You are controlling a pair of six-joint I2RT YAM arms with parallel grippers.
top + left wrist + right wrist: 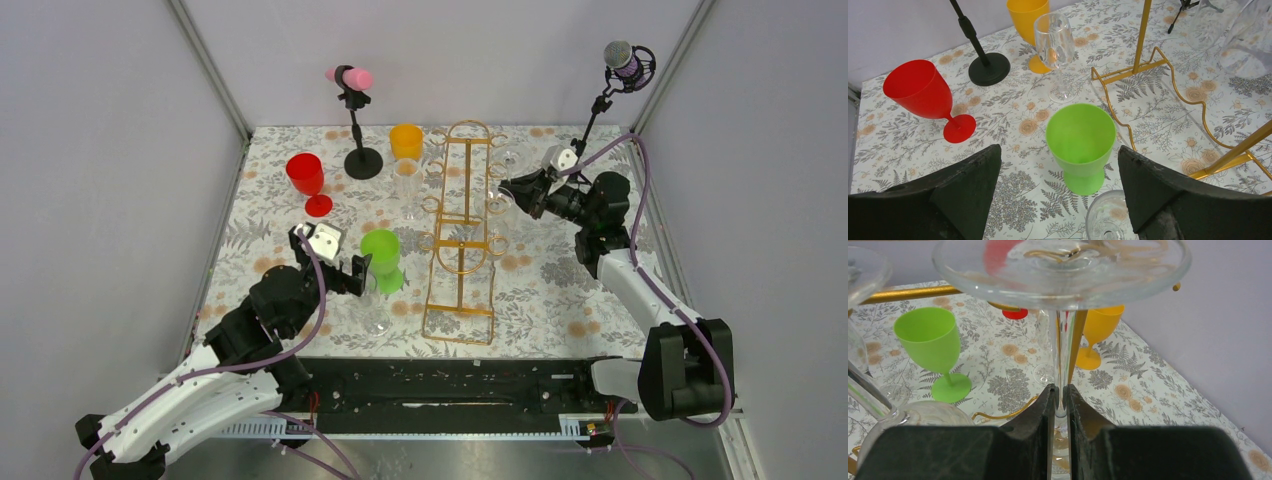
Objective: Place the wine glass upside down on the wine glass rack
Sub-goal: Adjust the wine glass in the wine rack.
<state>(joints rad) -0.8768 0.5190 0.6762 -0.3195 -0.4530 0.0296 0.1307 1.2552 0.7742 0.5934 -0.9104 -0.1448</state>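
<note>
The gold wire wine glass rack (461,235) stands at the table's middle. My right gripper (512,190) is at the rack's right side, shut on the stem (1062,350) of a clear wine glass. The glass's round foot (1063,265) shows above my fingers (1040,410) in the right wrist view. A gold rack rod (1077,335) is right behind the stem. My left gripper (362,272) is open and empty. It hovers by the green goblet (1080,135), with another clear glass (1105,220) just under it.
A red goblet (306,176), an orange goblet (406,140) and an upright clear glass (407,185) stand left of the rack. A black microphone stand (362,160) is at the back. Another clear glass (511,155) is at the rack's far right. A second microphone (626,62) stands at the back right.
</note>
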